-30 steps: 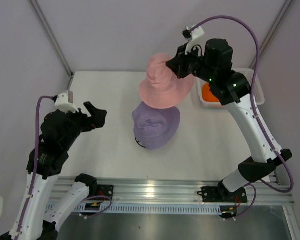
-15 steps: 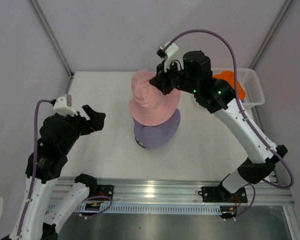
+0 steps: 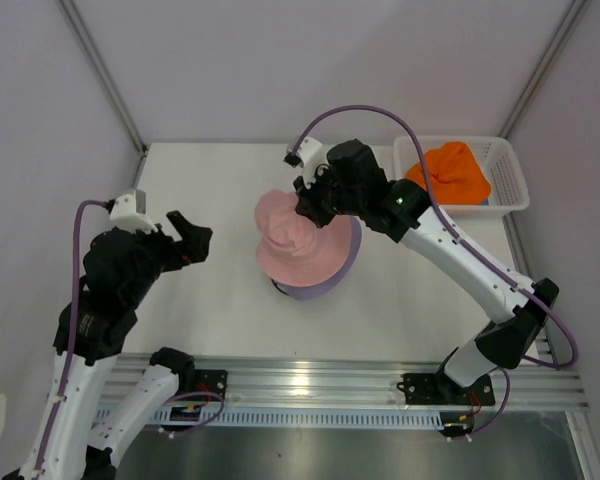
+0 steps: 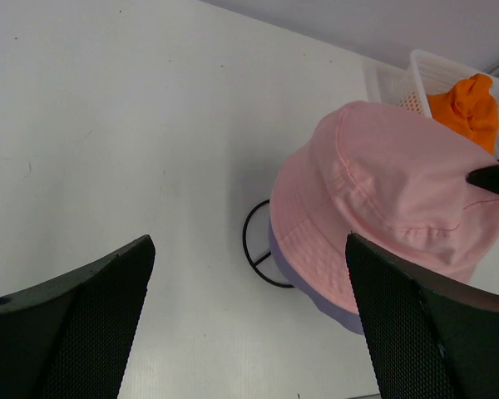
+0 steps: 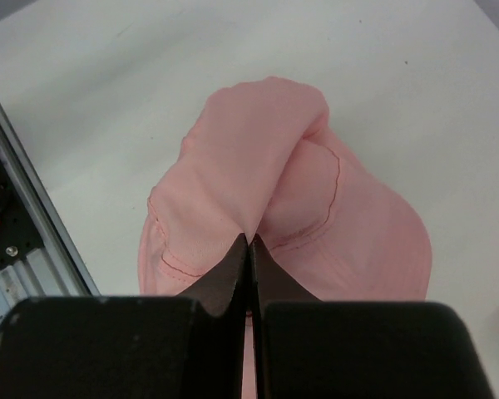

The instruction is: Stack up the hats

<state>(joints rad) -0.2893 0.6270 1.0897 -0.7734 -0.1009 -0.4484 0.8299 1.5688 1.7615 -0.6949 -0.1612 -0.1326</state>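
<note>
Your top view looks down from above and behind the arm bases, far enough off to hold the whole surface (image 3: 200, 190), both arms and the basket (image 3: 508, 170) at once. Your left wrist view looks down at a slant from well above the surface, from the left, between its own fingers (image 4: 75, 316), with the pink hat (image 4: 382, 191) at middle range and the basket behind it. Your right wrist view looks steeply down past its fingers (image 5: 229, 278), very close on that hat, which all three views share.
</note>
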